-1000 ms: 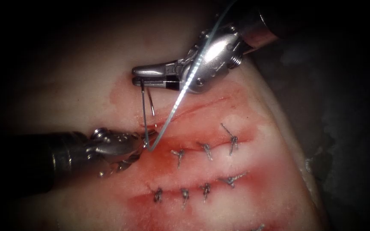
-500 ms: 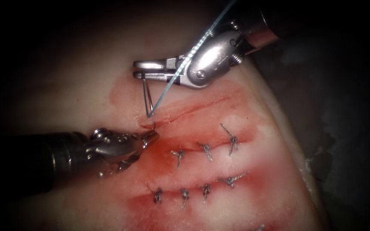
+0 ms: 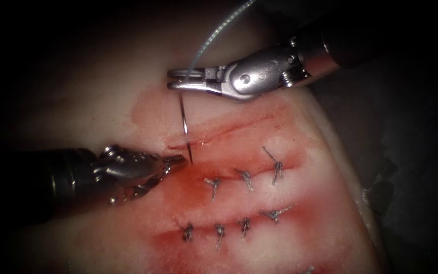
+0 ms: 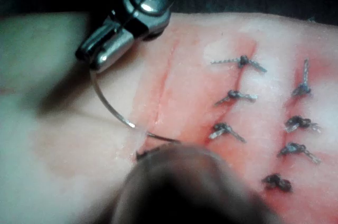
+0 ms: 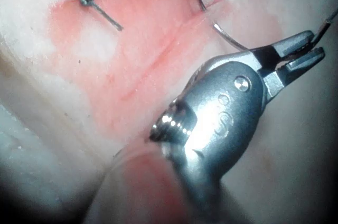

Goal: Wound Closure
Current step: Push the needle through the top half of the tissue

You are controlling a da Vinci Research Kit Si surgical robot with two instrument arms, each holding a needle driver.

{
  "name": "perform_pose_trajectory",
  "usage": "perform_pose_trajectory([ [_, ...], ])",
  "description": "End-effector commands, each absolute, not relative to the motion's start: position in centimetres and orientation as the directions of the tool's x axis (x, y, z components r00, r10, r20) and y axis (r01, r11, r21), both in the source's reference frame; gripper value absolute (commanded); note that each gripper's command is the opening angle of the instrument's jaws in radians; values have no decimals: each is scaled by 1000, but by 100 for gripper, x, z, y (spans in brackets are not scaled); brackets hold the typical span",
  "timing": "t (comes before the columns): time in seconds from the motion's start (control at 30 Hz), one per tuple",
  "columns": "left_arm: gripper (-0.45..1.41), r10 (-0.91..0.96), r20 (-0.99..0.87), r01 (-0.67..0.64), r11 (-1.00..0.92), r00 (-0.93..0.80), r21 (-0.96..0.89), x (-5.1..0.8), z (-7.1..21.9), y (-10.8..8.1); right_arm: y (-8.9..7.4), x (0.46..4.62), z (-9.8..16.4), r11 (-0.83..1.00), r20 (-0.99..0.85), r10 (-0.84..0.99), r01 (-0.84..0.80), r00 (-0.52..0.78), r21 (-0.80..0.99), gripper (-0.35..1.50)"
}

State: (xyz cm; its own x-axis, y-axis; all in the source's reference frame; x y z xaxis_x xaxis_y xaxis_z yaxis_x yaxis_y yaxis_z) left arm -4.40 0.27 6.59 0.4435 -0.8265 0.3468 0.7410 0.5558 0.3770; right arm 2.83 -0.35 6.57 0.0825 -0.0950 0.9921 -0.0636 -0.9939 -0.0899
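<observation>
Gripping one needle (image 3: 184,119) near its thread end, my right tool (image 3: 174,80) has its jaws clamped on it above the cut (image 3: 224,131); the curve runs down across the cut's left end, and in the left wrist view it enters the tissue (image 3: 102,91) at the cut's edge and its tip comes out again beyond. One thread (image 3: 214,35) leads up from those jaws. My left tool (image 3: 177,161) sits just left of the needle tip, jaws together, holding nothing; I count seven finished stitches in two rows of three and four (image 3: 244,178) right of it, on red fluid (image 3: 178,187).
</observation>
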Motion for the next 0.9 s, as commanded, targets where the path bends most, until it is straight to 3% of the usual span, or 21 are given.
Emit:
perform_pose_trajectory([
  [0.03, 0, -823, 349, 722, 564, 449, 400, -448, 658, 32, -39, 287, 666, -990, 989, -126, -66, 79, -121, -35],
  [0.17, 4, -818, 349, 666, 575, 457, 475, -450, 643, 34, -40, 286, 670, -982, 981, -180, -67, 72, -176, -35],
  [0.23, -23, -790, 359, 604, 612, 497, 511, -451, 635, 28, -42, 287, 672, -976, 975, -213, -68, 69, -209, -35],
  [0.3, -27, -772, 367, 576, 634, 519, 516, -452, 633, 28, -42, 287, 672, -972, 971, -230, -69, 67, -225, -35],
  [0.4, -27, -745, 382, 542, 663, 547, 517, -452, 632, 31, -42, 287, 672, -966, 966, -253, -71, 62, -248, -35],
  [0.43, -13, -658, 438, 464, 748, 612, 475, -450, 630, 36, -43, 287, 672, -962, 961, -270, -72, 60, -265, -35],
  [0.47, -13, -658, 438, 464, 748, 612, 475, -450, 630, 36, -43, 287, 672, -962, 961, -270, -72, 60, -265, -35],
  [0.5, -5, -588, 476, 384, 800, 654, 461, -444, 628, 40, -42, 287, 673, -953, 953, -298, -73, 58, -293, -35],
  [0.63, -8, -510, 519, 287, 845, 686, 452, -434, 620, 53, -42, 286, 674, -941, 940, -336, -74, 53, -332, -35],
  [0.73, -23, -281, 629, 112, 949, 725, 295, -427, 617, 71, -42, 287, 676, -933, 933, -356, -72, 50, -352, -35],
  [0.77, -23, -281, 629, 112, 949, 725, 295, -427, 617, 71, -42, 287, 676, -933, 933, -356, -72, 50, -352, -35],
  [0.8, -13, -97, 682, -8, 989, 725, 149, -424, 623, 79, -42, 287, 677, -927, 926, -373, -65, 53, -369, -35],
  [0.9, 2, 104, 712, -142, 990, 694, -5, -421, 636, 84, -42, 287, 678, -914, 913, -405, -41, 56, -403, -35],
])
